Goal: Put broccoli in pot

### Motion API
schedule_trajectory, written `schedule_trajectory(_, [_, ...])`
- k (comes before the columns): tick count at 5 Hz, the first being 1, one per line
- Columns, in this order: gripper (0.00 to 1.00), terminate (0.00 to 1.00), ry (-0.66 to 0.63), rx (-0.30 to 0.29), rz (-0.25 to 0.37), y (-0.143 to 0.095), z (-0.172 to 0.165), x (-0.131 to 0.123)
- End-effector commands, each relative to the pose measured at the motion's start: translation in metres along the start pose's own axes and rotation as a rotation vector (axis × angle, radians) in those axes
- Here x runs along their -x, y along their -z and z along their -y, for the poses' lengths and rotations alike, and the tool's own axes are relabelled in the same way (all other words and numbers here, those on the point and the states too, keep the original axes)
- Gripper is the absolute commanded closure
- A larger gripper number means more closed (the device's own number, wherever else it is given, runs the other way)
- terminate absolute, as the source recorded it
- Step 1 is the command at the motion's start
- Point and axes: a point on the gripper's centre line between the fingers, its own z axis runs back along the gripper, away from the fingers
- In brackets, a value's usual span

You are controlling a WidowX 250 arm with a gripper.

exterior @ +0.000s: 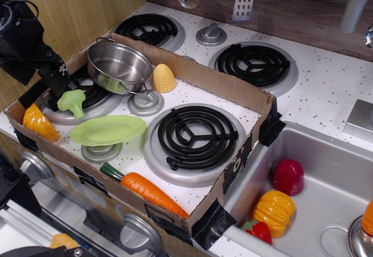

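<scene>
Green broccoli [71, 102] lies on the burner just below the gripper [57, 82], apart from it; the pot [119, 66] sits to its right. Approach step: fingers open. Next: drop down, straddle the floret, close, lift.

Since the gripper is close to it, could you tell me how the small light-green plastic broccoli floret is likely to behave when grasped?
The light-green plastic broccoli floret looks moulded and hollow, so it is probably stiff and light. Its bumpy crown should give some grip, though the glossy plastic may slip. It lies tilted on the black coil burner, so it could rock or roll if the gripper nudges it.
</scene>
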Motion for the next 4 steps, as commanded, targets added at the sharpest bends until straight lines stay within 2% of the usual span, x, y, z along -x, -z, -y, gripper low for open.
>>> schedule_trajectory(1, [0.0, 0.0, 0.047, -0.005, 0.032, -0.001, 0.01, -0.01])
schedule_trajectory(3, [0.0, 0.0, 0.056, 0.052, 0.037, 0.027, 0.018, -0.006])
schedule_trajectory(4, [0.0, 0.0, 0.061, 0.015, 0.051, 0.038, 0.016, 0.001])
